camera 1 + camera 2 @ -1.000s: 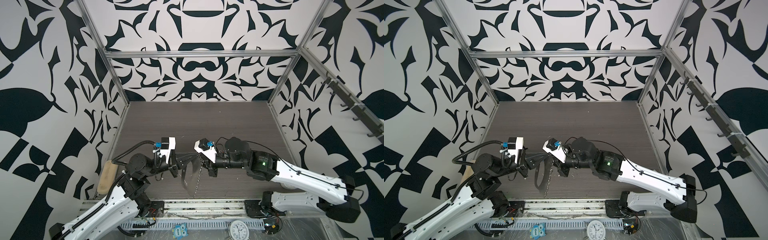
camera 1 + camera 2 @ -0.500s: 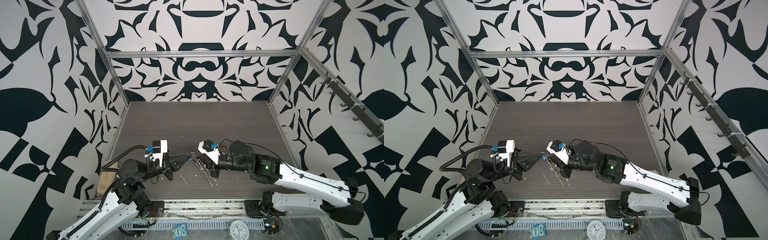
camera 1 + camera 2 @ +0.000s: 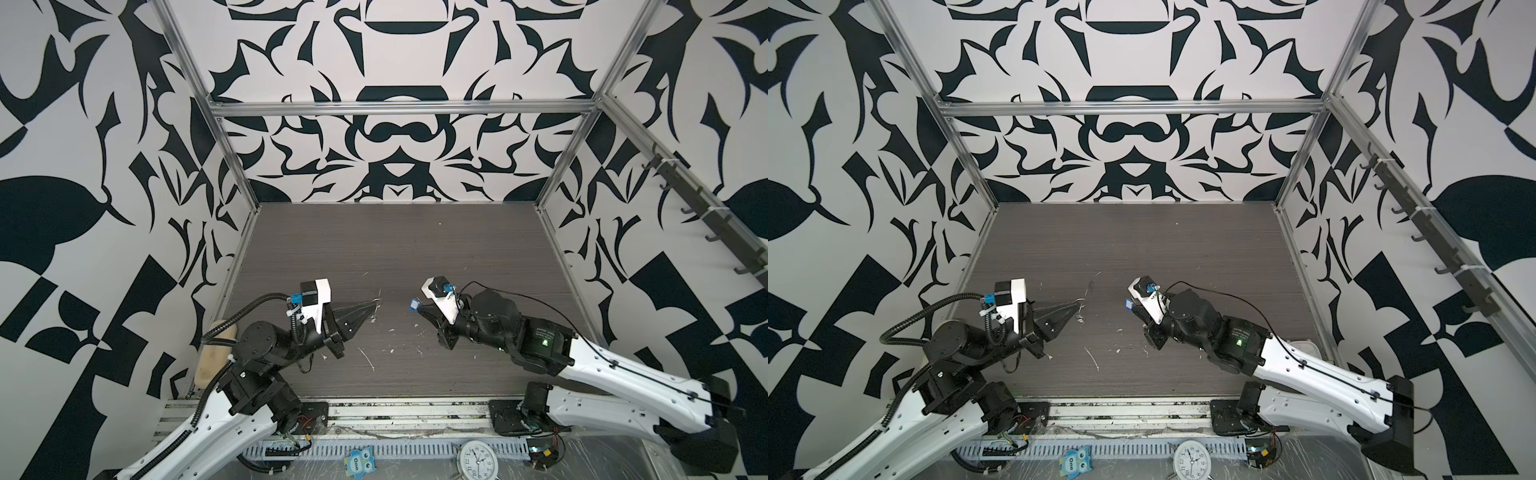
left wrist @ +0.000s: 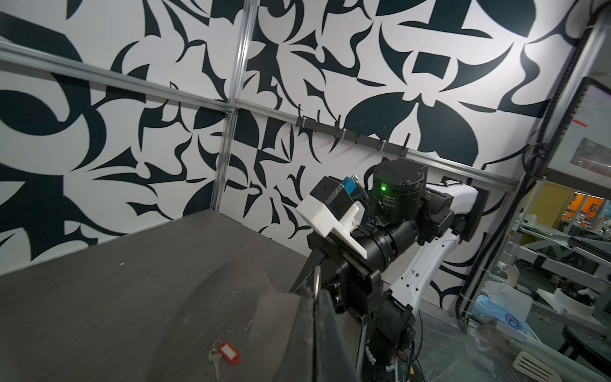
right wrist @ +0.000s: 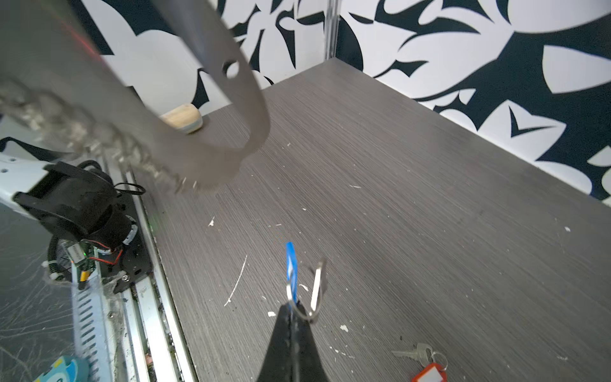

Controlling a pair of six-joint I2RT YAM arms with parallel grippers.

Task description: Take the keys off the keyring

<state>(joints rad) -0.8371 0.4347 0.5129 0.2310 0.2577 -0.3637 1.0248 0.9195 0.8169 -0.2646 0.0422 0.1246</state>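
Both keys looked freed: the right gripper pinched the blue key tag by its ring, and the red key tag lay on the tabletop beside it. The left gripper, pressed together, nipped a small ring. The keyring plate showed blurred, hanging from the left gripper by that ring.

Both top views look down from high above the near edge of the table toward the back wall, far off, and share nearly the whole scene. The left wrist camera sits close behind the left gripper, facing the right arm across the table. The right wrist camera looks steeply down past the right gripper. The 2 wrist views share the red key tag.
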